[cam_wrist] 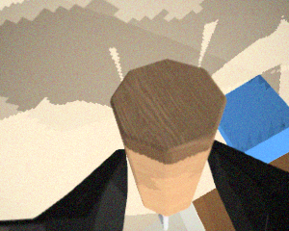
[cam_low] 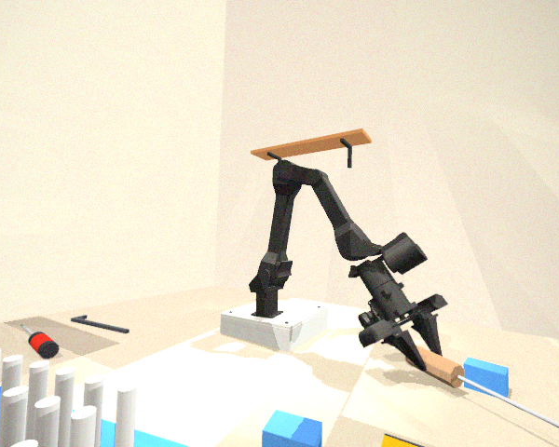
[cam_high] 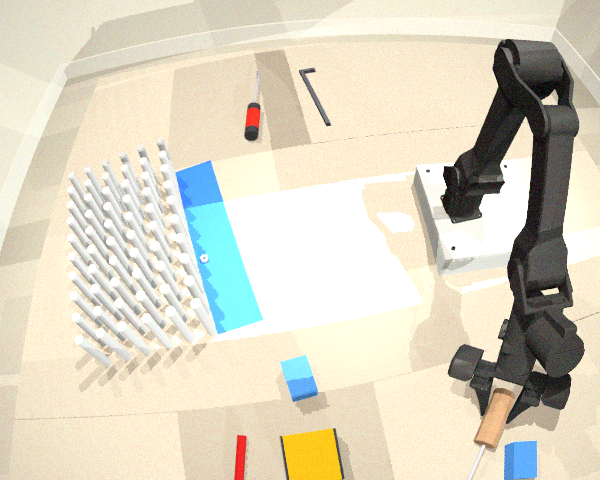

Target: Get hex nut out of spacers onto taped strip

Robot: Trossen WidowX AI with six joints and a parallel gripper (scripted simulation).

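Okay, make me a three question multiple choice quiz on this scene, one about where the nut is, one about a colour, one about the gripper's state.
1. Where does the hex nut lie?
A. deep among the spacers
B. on the blue taped strip
C. beside the arm's base

2. What colour is the screwdriver handle?
A. red with black
B. yellow
C. green

3. What is the gripper doing?
A. open, holding nothing
B. shut on the wooden tool handle
C. shut on a blue block

Answers: 1 B, the nut sits on the strip just in front of the spacers. 2 A, a red barrel with black ends. 3 B, the fingers sit on either side of the handle.
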